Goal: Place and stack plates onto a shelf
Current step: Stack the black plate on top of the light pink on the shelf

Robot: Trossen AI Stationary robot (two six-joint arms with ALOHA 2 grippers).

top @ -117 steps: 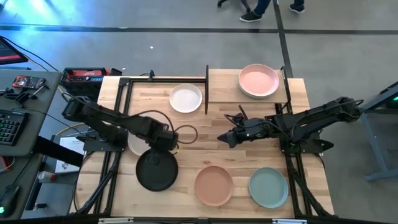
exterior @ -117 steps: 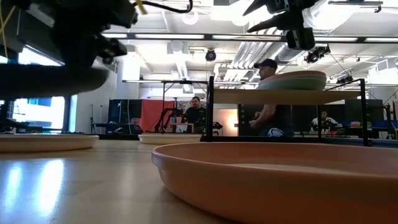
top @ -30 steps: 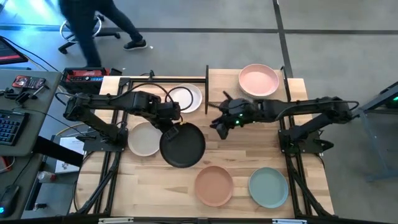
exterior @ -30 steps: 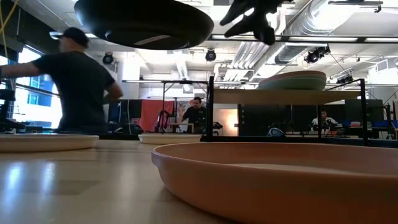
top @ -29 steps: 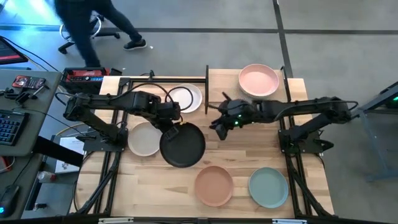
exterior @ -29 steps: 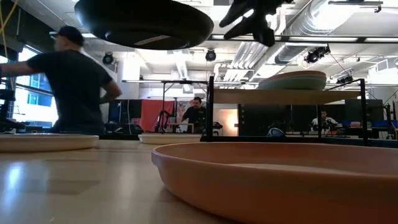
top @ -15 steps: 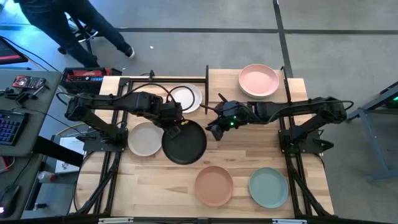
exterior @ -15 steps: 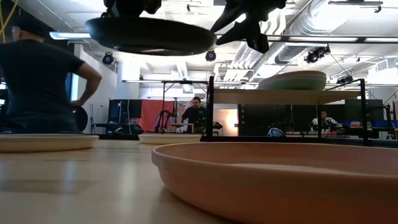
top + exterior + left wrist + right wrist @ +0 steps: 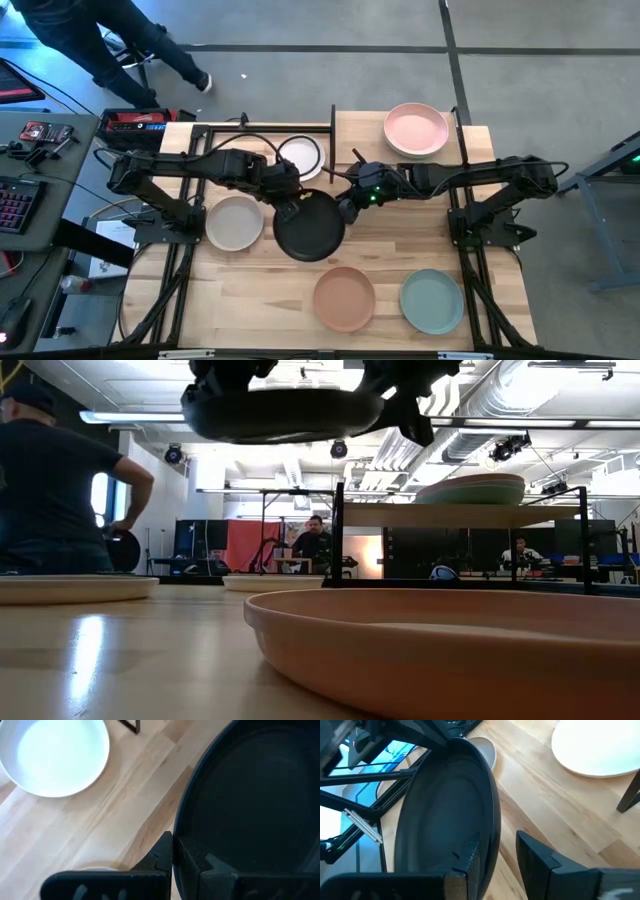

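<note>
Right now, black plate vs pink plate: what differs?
Colour: the black plate is dark, the pink plate is pale. Support: the black plate is held in the air over the table's middle, while the pink plate rests on the shelf. Contact: the left gripper is shut on the black plate's rim and the open right gripper straddles its opposite rim; nothing touches the pink plate. Both are round, shallow and similar in size.

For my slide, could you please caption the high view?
Left gripper holds black plate aloft as open right gripper straddles its rim.
</note>
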